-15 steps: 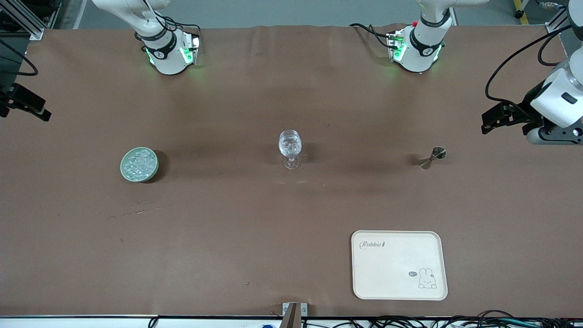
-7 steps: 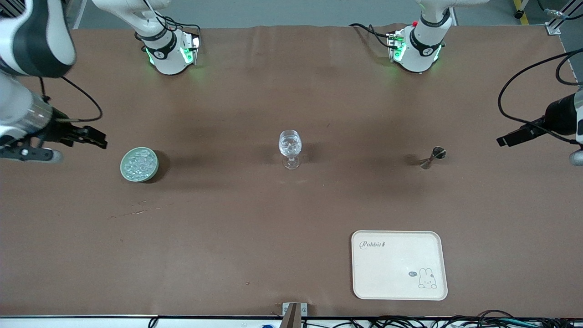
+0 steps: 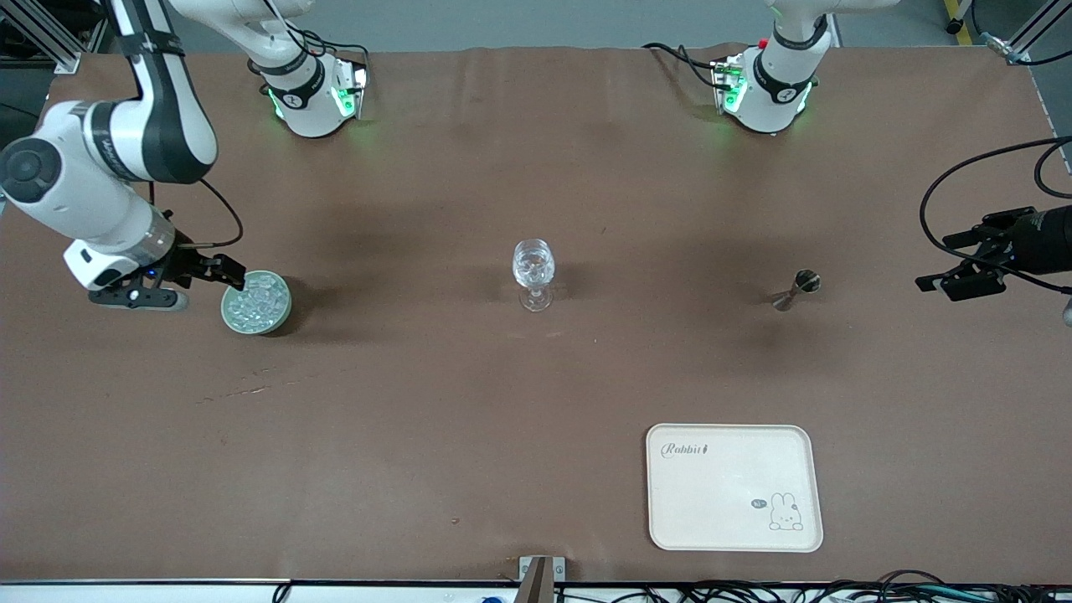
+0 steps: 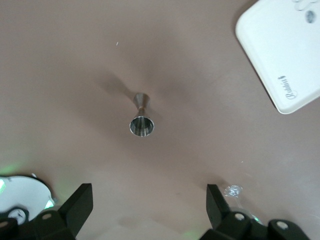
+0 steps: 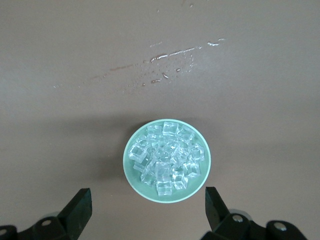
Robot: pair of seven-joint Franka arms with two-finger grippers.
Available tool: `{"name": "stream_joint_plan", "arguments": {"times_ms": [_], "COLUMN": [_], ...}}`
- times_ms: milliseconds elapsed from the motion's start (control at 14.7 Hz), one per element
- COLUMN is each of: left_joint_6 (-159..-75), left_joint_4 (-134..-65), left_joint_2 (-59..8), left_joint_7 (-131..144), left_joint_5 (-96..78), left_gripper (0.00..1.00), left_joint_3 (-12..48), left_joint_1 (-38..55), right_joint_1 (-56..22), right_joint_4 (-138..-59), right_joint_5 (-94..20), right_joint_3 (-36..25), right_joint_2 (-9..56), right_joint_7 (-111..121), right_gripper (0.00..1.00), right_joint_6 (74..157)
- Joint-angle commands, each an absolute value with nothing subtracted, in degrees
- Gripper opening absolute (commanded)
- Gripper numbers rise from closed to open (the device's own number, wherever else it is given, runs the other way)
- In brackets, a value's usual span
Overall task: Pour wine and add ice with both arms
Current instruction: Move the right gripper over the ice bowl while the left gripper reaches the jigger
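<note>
My right claw (image 3: 224, 273), fingers spread, hangs beside the dish (image 3: 229, 319) of ice (image 3: 255, 303); my left claw (image 3: 963, 260), released, waits near the jigger (image 3: 796, 290).

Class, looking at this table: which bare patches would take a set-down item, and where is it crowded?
Bare brown table nearer the camera than the stemmed glass, between the cream tray and the ice dish. Crowded only at that dish, where the right gripper hovers open. The left gripper is open near the jigger.
</note>
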State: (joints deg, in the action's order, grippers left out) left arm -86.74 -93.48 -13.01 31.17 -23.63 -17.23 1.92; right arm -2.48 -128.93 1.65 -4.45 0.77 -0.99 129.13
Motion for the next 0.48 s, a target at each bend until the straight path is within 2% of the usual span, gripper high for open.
{"name": "stream_joint_plan", "arguments": {"times_ms": [0, 205, 410], "left_joint_6": [-85.25, -85.25, -85.17], "left_joint_4": [-94.12, -94.66, -95.79], "left_joint_2": [-17.92, -23.19, -26.8], "left_joint_7": [32.08, 31.55, 31.55], "left_joint_5": [-30.91, -37.25, -41.39], "left_gripper": [1.0, 1.0, 1.0], "left_joint_3": [-23.27, -27.5, -28.39], "left_joint_1": [2.02, 1.85, 1.32], "right_joint_1": [-1.41, -0.88, -0.7], "right_joint_4": [-132.09, -135.61, -136.4], "right_joint_5": [2.28, 2.29, 2.29], "right_joint_3": [-4.48, -4.57, -4.57], "right_joint_2": [2.72, 4.56, 7.46], "right_joint_7": [1.41, 2.81, 3.86], "right_gripper": [1.0, 1.0, 1.0], "right_joint_6": [134.8, 142.02, 145.97]}}
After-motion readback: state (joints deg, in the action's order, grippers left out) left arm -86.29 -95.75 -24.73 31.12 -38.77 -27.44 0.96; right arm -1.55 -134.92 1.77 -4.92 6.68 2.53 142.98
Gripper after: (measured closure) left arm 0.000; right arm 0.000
